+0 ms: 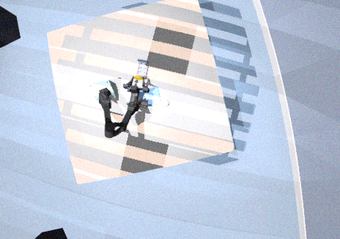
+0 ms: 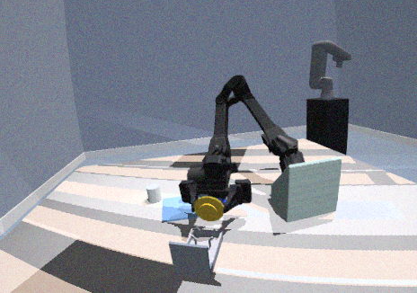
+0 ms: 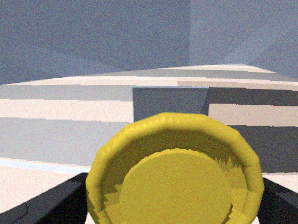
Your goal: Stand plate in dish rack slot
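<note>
The yellow plate (image 1: 138, 78) (image 2: 208, 208) (image 3: 175, 175) is held nearly upright, its round face toward the exterior camera. My gripper (image 1: 138, 81) (image 2: 211, 200) (image 3: 174, 185) is shut on it, with a black finger at either side in the wrist view. The grey dish rack (image 1: 143, 69) (image 2: 190, 258) (image 3: 167, 102) stands just beyond the plate from the arm. In the exterior view, the plate appears above and behind the rack's far end. In the wrist view, the plate hides most of the rack; only its upright end panel shows. I cannot tell the plate's exact height over the slots.
A blue sheet (image 1: 155, 94) (image 2: 173, 208) lies beside the gripper, with a small pale cylinder (image 1: 167, 103) (image 2: 154, 193) past it. A pale green block (image 1: 96, 88) (image 2: 313, 190) stands on the other side, by the arm's base. A blue item is mostly hidden behind the gripper.
</note>
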`<state>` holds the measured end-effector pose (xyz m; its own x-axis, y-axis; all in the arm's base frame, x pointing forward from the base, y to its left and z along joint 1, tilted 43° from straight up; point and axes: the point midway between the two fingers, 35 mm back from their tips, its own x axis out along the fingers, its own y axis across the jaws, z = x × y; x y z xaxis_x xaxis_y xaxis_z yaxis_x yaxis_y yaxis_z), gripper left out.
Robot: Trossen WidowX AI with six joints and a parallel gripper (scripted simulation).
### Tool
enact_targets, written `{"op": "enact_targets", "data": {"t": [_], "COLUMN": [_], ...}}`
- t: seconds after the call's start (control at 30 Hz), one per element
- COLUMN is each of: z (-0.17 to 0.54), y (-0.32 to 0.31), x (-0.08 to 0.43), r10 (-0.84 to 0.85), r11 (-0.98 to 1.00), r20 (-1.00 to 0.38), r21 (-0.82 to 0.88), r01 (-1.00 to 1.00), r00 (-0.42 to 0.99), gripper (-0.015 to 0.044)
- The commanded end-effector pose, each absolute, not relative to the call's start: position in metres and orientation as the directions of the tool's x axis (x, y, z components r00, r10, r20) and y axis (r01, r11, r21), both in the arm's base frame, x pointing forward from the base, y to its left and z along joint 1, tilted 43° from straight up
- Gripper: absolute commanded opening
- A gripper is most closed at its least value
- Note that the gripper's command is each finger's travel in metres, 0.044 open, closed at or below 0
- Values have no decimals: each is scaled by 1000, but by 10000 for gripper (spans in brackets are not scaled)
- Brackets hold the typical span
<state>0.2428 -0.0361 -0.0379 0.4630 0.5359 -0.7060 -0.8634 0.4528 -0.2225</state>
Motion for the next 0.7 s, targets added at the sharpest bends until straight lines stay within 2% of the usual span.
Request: {"op": "enact_targets", "data": {"t": [0.0, 0.67], "z": [-37, -51], "y": [-36, -22], "x": [241, 256], "r10": [541, 539], "r11": [439, 438], "r20": [-691, -694], "r21": [-255, -254], "r01": [-862, -862], "r00": [480, 478], "gripper": [0, 0]}}
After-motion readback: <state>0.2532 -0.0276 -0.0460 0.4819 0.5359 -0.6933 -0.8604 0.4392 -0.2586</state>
